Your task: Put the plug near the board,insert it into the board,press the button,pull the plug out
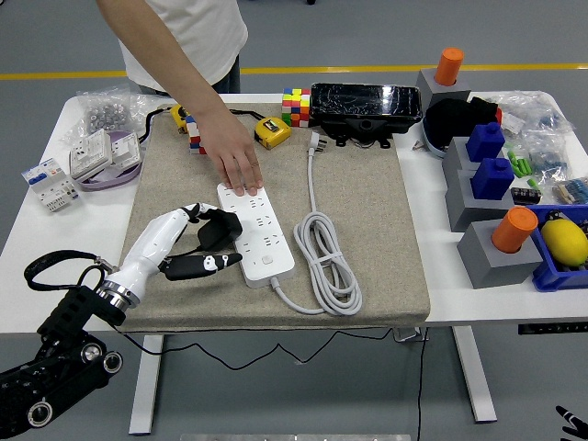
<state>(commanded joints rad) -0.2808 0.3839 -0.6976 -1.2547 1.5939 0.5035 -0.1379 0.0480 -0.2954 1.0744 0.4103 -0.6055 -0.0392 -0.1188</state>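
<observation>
Plug and left hand at the power strip's near-left side, a person's hand on its far end.

Nearest, the robot's left hand (197,243) reaches in from the lower left over the beige mat (377,230); its fingers look curled around a black plug (220,228) just beside the left edge of the white power strip (257,231), though the grip itself is hard to make out. White cable (323,257) lies coiled to the strip's right, its own white plug (316,142) farther back on the mat. Beyond, the person's hand (237,158) presses flat on the strip's far end.
</observation>
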